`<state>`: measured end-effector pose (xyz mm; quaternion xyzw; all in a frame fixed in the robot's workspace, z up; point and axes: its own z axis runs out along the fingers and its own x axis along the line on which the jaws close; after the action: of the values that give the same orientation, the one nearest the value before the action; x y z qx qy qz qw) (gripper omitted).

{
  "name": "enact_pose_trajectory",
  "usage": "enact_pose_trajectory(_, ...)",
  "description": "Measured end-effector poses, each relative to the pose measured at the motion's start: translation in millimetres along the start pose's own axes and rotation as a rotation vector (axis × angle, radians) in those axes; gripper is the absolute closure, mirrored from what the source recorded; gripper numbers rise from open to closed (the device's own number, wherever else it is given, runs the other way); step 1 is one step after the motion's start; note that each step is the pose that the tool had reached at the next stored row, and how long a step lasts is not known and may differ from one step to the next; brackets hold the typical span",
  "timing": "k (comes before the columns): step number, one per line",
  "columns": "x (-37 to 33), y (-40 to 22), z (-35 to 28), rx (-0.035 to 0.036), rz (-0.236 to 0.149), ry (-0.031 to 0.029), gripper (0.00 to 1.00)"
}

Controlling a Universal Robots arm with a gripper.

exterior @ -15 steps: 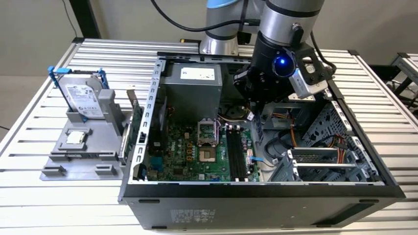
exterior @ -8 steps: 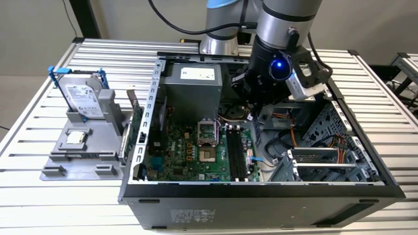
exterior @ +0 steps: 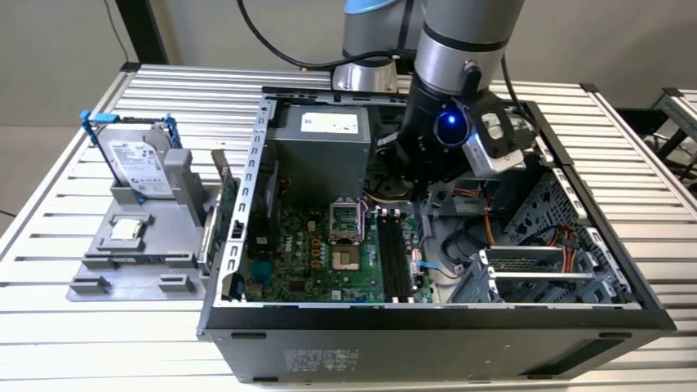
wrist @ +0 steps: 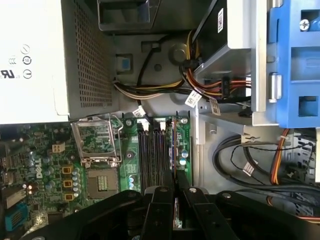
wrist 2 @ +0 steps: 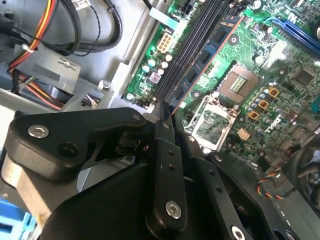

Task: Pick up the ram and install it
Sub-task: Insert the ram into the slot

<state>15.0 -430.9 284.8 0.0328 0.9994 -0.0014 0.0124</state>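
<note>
Arm: arm (exterior: 463, 41) drops steeply, wrist (exterior: 445, 122) right above the gripper.
Gripper: gripper (wrist: 175, 186) points down, fingers (wrist: 161, 197) pinched tight on the ram (wrist 2: 207, 55) between them.

silver hard drive (exterior: 139, 167) in a blue frame stands upright on a grey stand (exterior: 120, 273), just beside the open pc case (exterior: 436, 339)

light: bright, even | glare: power supply (wrist: 30, 50) blown white | shadow: soft, inside computer case (exterior: 436, 335)
</note>
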Motion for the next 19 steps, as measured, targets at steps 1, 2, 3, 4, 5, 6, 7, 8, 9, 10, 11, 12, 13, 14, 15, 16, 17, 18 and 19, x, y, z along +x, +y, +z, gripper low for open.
enact_pose_trajectory(1,0.1,0.0,1.8,0.0006,0.0,-0.0001,1.0)
enact_pose_trajectory(2,0.2,-0.3,3.6,0.0007,0.0,-0.0003,1.0)
enact_pose_trajectory(3,0.3,-1.1,5.0,0.0006,0.0,-0.001,1.0)
enact_pose_trajectory(4,0.4,-1.3,6.1,0.0007,0.0,-0.0019,1.0)
enact_pose_trajectory(5,0.4,-1.4,7.0,0.0018,-0.001,-0.0023,1.0)
enact_pose_trajectory(6,0.4,-1.5,8.0,0.0032,-0.003,-0.0025,1.0)
enact_pose_trajectory(7,0.4,-1.7,9.0,0.0042,-0.004,-0.0027,1.0)
enact_pose_trajectory(8,0.5,-2.0,10.1,0.0045,-0.007,-0.0027,1.0)
enact_pose_trajectory(9,0.5,-2.4,11.8,0.0044,-0.01,-0.0028,1.0)
enact_pose_trajectory(10,0.4,-3.7,13.4,0.0048,-0.014,-0.0024,1.0)
enact_pose_trajectory(11,0.4,-5.5,15.0,0.0045,-0.017,-0.0017,1.0)
enact_pose_trajectory(12,0.3,-7.2,16.9,0.0044,-0.02,-0.0006,1.0)
enact_pose_trajectory(13,0.2,-8.7,18.7,0.0044,-0.023,0.0006,1.0)
enact_pose_trajectory(14,0.2,-10.0,20.6,0.0041,-0.026,0.001,1.0)
enact_pose_trajectory(15,0.3,-10.4,22.5,0.004,-0.028,0.001,1.0)
enact_pose_trajectory(16,0.3,-10.6,24.2,0.0041,-0.029,0.0011,1.0)
enact_pose_trajectory(17,0.3,-11.0,26.1,0.0042,-0.03,0.0011,1.0)
enact_pose_trajectory(18,0.3,-11.4,27.7,0.0042,-0.032,0.0012,1.0)
enact_pose_trajectory(19,0.3,-12.0,29.0,0.0042,-0.035,0.0016,1.0)
